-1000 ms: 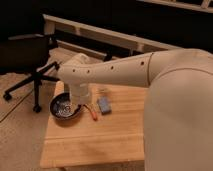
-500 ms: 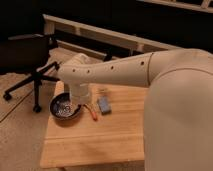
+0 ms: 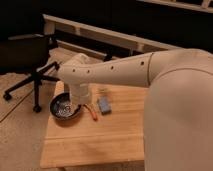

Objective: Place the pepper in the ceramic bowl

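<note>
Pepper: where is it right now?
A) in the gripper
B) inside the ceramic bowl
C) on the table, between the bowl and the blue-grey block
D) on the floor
C: the pepper lies on the table between the ceramic bowl and the blue-grey block. The gripper hangs at the bowl's right rim, not on the pepper.

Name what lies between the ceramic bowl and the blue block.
Camera view: the pepper lies there; the claw hangs at the edge of the bowl.
</note>
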`<action>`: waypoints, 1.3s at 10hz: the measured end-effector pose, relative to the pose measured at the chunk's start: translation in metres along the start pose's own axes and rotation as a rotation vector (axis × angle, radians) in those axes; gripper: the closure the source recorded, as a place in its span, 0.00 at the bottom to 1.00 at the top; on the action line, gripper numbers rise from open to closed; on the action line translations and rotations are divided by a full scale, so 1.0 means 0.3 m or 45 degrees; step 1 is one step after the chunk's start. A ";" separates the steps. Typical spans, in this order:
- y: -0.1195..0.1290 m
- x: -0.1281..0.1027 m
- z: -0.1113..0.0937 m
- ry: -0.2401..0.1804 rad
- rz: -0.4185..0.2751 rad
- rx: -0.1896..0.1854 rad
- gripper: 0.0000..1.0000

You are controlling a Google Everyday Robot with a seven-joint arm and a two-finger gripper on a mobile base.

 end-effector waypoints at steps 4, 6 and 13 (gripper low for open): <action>0.001 -0.007 -0.003 0.001 -0.034 0.002 0.35; -0.001 -0.037 -0.011 0.000 -0.142 0.003 0.35; 0.010 -0.193 -0.089 -0.109 -0.614 -0.104 0.35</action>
